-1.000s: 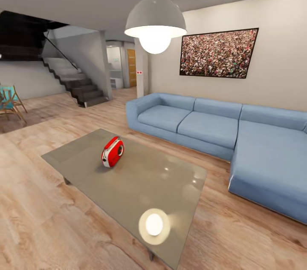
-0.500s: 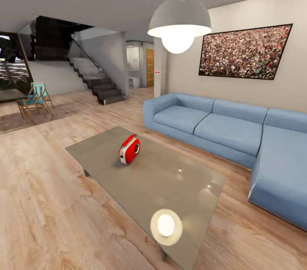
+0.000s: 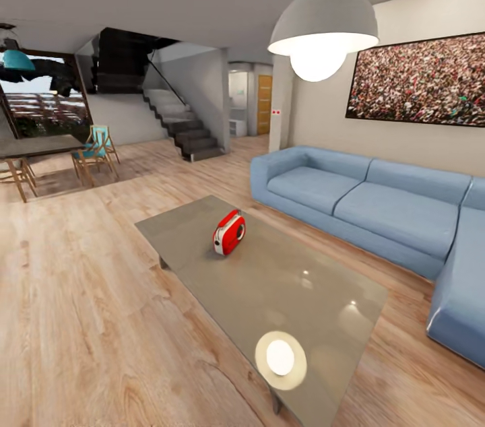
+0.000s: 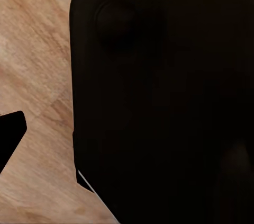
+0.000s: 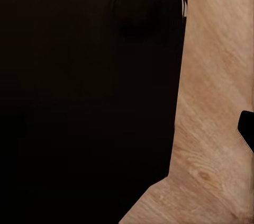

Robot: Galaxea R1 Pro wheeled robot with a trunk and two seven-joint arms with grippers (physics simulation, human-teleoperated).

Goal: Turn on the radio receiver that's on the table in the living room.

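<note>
The red radio receiver (image 3: 229,232) stands on the grey glossy table (image 3: 296,292), toward its far left end, with its round dark face turned to the right. The table sits in the living room, on the light wood floor (image 3: 87,319) in front of the blue sofa (image 3: 377,201). In the left wrist view a large black part (image 4: 164,97) hangs over the wood floor, with a small black tip (image 4: 9,134) at the frame's edge. The right wrist view has a similar black mass (image 5: 84,91) and a small black tip (image 5: 246,128). Neither view lets me read the jaws.
A white dome pendant lamp (image 3: 325,19) hangs above the table and its glow reflects on the top (image 3: 280,357). A framed crowd picture (image 3: 421,80) hangs over the sofa. Stairs (image 3: 182,130) rise at the back; a wooden table (image 3: 34,147) and chairs (image 3: 95,149) stand far left.
The whole head view has shifted right, so the camera has turned left; the dining table, chairs and window have come into sight. The radio keeps its place on the table.
</note>
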